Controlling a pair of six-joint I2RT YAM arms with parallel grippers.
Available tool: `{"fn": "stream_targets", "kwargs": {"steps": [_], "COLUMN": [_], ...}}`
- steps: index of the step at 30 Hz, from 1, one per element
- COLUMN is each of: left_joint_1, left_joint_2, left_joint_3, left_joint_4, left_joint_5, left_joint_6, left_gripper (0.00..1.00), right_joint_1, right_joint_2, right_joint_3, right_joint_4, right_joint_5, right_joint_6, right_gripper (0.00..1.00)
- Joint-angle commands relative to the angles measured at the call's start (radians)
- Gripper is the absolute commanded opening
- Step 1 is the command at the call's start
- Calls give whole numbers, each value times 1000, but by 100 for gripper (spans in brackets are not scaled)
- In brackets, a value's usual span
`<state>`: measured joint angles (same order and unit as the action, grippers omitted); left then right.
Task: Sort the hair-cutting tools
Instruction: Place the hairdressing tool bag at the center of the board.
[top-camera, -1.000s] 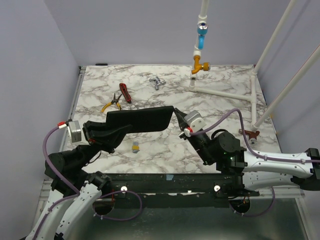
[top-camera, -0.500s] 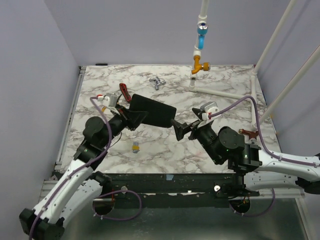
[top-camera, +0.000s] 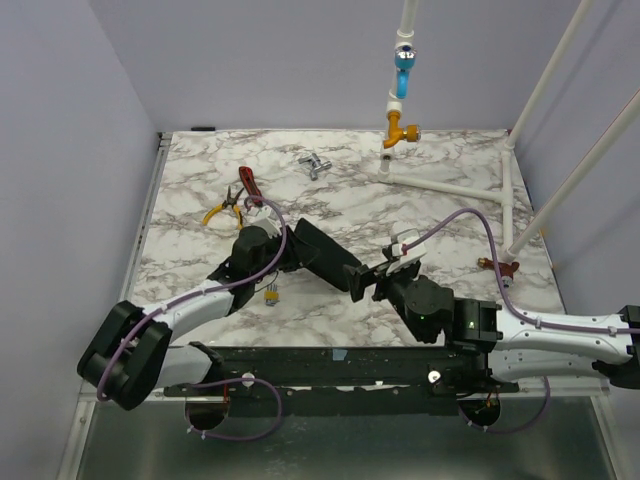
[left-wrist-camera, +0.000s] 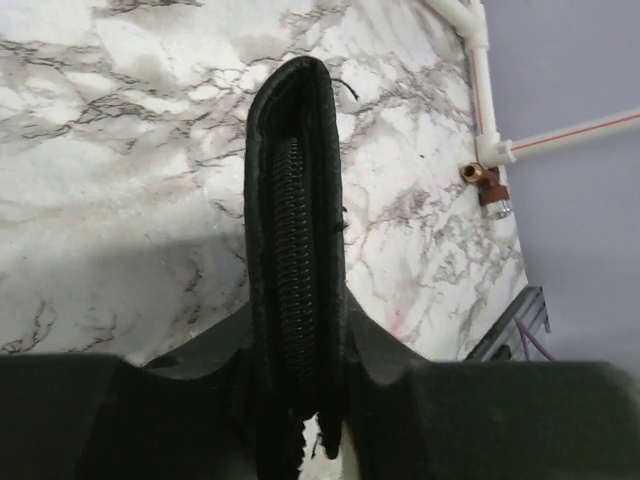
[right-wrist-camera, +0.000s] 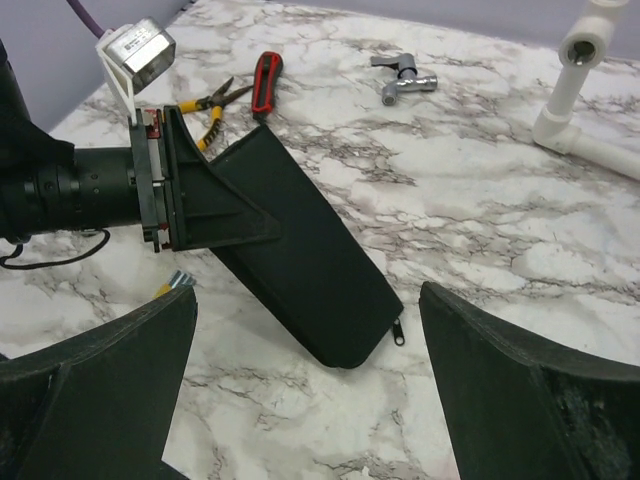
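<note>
Now lower, pouch (top-camera: 325, 256) in left gripper (top-camera: 287, 243); right gripper (top-camera: 359, 283) agape

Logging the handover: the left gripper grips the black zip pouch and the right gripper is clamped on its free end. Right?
Not quite. The left gripper does grip the black zip pouch, but the right gripper is open, its fingers spread wide of the free end, as the right wrist view shows.

Black zip pouch (top-camera: 322, 257) sits at mid-table, a long flat case slanting from 10 o'clock to 4 o'clock, its 10 o'clock end pinched in the left gripper (top-camera: 292, 243). Zip teeth run along its narrow edge, with the pull tab at the low 4 o'clock corner near the marble. Comb and scissors are out of sight.
</note>
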<state>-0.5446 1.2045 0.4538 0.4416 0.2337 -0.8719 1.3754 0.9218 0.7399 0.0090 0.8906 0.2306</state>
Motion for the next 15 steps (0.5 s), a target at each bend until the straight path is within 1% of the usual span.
{"fn": "stream_targets", "kwargs": {"steps": [1,6,7,8,12,15], "left_joint_1": [0,0,0,1,7,31], "left_joint_2": [78,74,61,44,-44,-140], "left_joint_3": [-2,36,41,52,111,132], "left_joint_4": [126,-75,-117,-160,-401,-581], "left_joint_5": [-76,-190,-217,-225,-360,-381], "left_joint_6": [-29,-22,-18,-15,14,12], "left_gripper": [44,77,92,98,98,98], "right_joint_1": [0,1,0,0,-1,-13], "right_joint_2": [-33,-37,-38,-34,-3,56], "right_joint_3": [-55,-100,-104,-107,-104,-95], "right_joint_4": [26,4,-4,-6,-6,-37], "right_joint_5": [59,59,59,55,31,1], "right_joint_6": [78,134,144,151,165,187], "right_gripper": [95,95,95,95,95,96]}}
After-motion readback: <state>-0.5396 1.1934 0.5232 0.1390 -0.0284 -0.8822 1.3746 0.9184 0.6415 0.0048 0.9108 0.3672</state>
